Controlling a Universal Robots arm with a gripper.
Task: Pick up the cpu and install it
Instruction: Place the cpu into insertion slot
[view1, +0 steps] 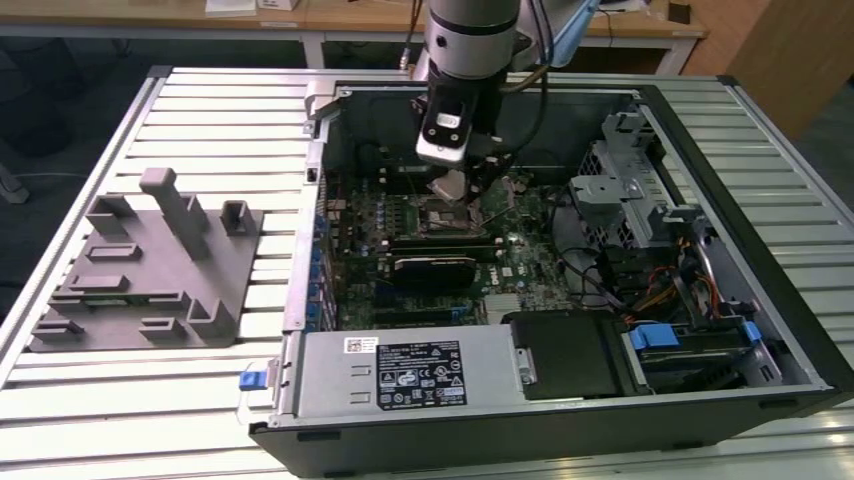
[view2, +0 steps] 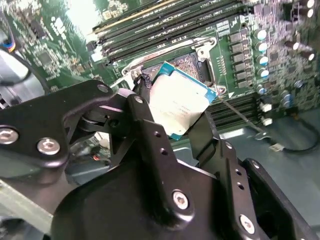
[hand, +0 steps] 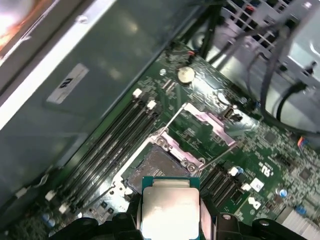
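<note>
Gripper (view1: 461, 188) on the arm hangs inside the open black computer case (view1: 561, 430), over the middle of its green motherboard (view1: 534, 215), in the exterior view. In the second wrist view, black fingers (view2: 150, 130) clamp opposite edges of the cpu (view2: 181, 102), a small flat silver-topped square chip. In the first wrist view it sits near the open metal-framed socket (hand: 157, 167), not yet seated. Light, stiff and probably fragile underneath, it looks safest held by the edges.

One cpu (view2: 180, 102), one case (view1: 561, 442) (open), one grey block (view1: 147, 290).

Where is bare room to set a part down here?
Bare table slats behind and in front of the grey block, on the exterior view's left of the case. Crowded inside the case, where the gripper holds the cpu.
</note>
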